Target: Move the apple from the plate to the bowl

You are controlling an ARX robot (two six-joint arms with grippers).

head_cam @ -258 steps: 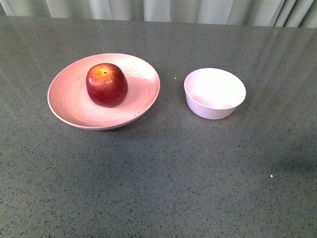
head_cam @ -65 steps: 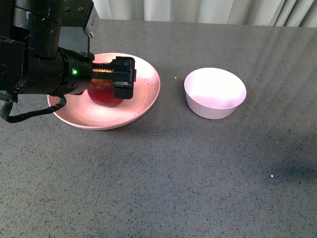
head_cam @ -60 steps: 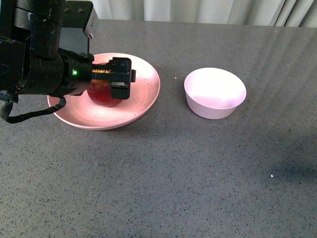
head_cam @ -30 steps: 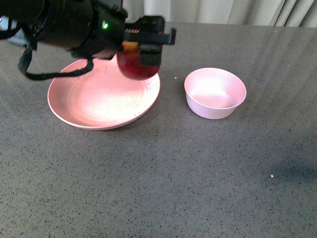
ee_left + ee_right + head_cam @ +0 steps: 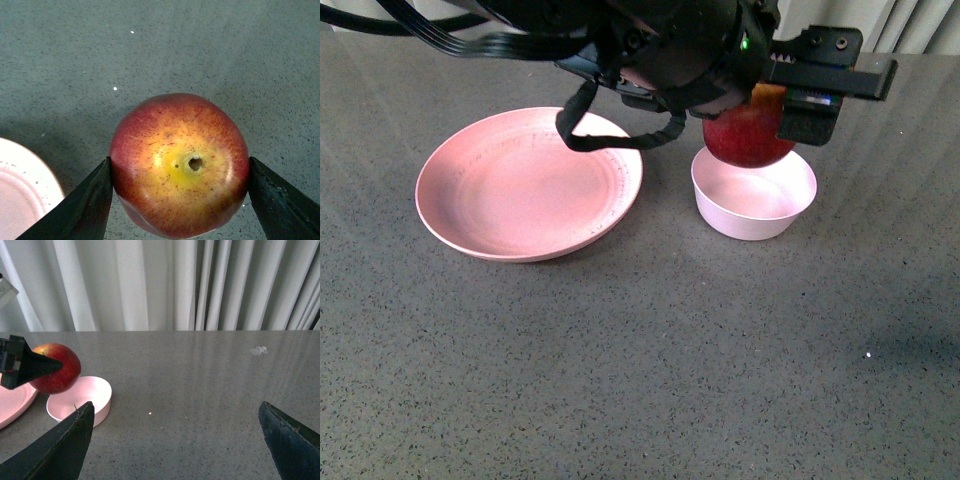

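Apple (image 5: 745,135): off the plate and in the air, clamped in the left jaws just above the bowl.
Tabletop (image 5: 640,350): grey and speckled; it carries the plate and bowl, which sit side by side but apart.
Left arm (image 5: 660,45): reaches across above the plate toward the bowl.
Plate (image 5: 520,190): bare.
Bowl (image 5: 752,222): upright and empty; in the front view the apple covers its far rim.
Left jaws: closed on the apple, one pad on each flank, spread only as wide as the fruit.
Right jaws: wide apart and holding nothing, well off to the side of the bowl.
Risk: the bowl looks barely wider than the apple, so there is little room for error. The right wrist view suggests the apple hangs toward the plate-side rim (I cannot tell whether it is centred). If released off-centre it could strike the rim, tip the bowl or roll onto the tabletop. If let go from too high it might bounce out. The skin is smooth and held at only two contacts, so it could also slip or twist.
Pointing: the stem dimple faces up, slightly tipped. The stem-to-base axis is near upright, and the apple is almost round, so it has no real long axis.
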